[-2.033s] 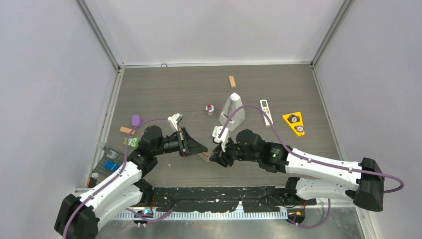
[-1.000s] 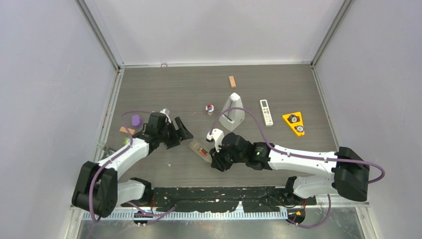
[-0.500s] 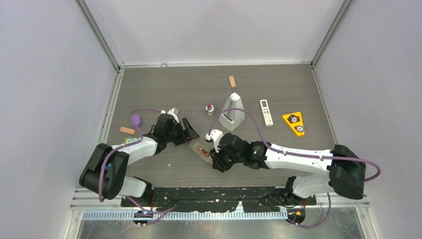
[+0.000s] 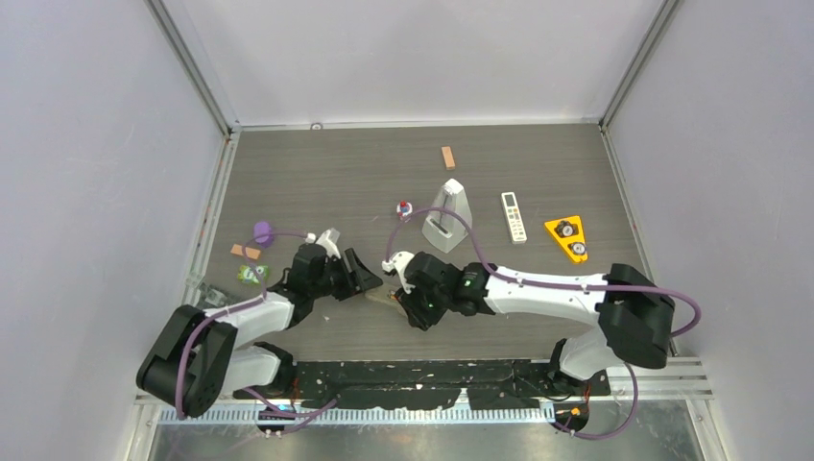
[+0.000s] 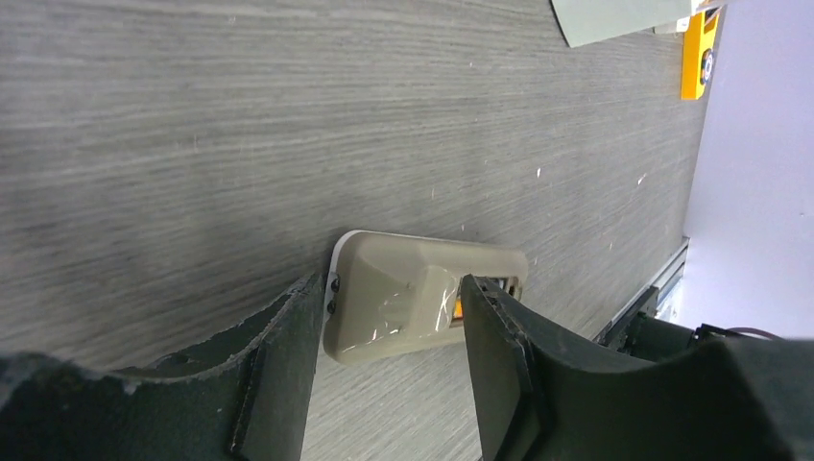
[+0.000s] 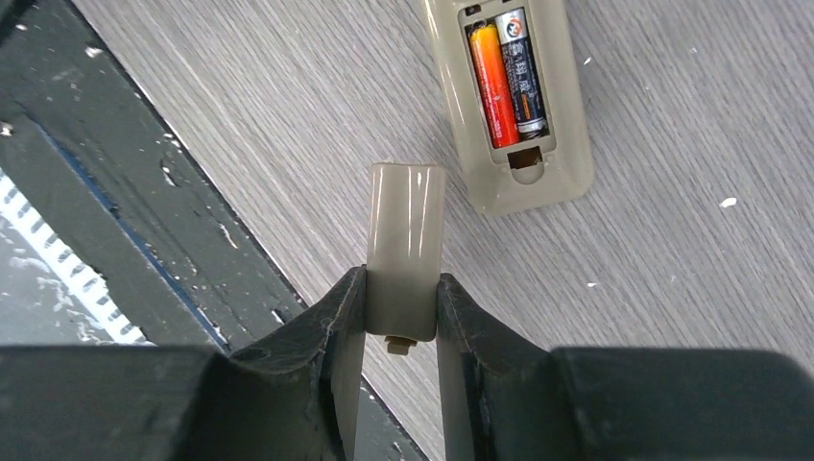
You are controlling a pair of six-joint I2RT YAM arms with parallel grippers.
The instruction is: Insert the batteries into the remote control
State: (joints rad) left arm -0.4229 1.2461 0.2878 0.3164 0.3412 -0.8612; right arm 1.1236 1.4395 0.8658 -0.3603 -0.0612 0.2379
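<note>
The remote control [image 6: 509, 125] lies grey-brown side up on the table, its compartment open. Two batteries sit inside it, one orange [image 6: 494, 84] and one black [image 6: 523, 72]. My right gripper [image 6: 401, 288] is shut on the small beige cover [image 6: 406, 230] and holds it just short of the remote's near end. My left gripper [image 5: 392, 288] is open, its fingers either side of the remote's other end [image 5: 422, 288]. In the top view the two grippers [image 4: 370, 279] [image 4: 415, 305] flank the remote [image 4: 388, 294], which is mostly hidden.
A grey metronome [image 4: 448, 216], a white buttoned remote [image 4: 514, 216], a yellow triangle [image 4: 567, 237] and a wooden block [image 4: 447, 157] lie behind. Small purple [image 4: 261, 231] and green [image 4: 252, 275] items lie left. The black base rail [image 6: 144, 192] runs close by the right gripper.
My left gripper has come down and opened and now straddles the remote's far end. My right gripper has come down, still holding the cover.
</note>
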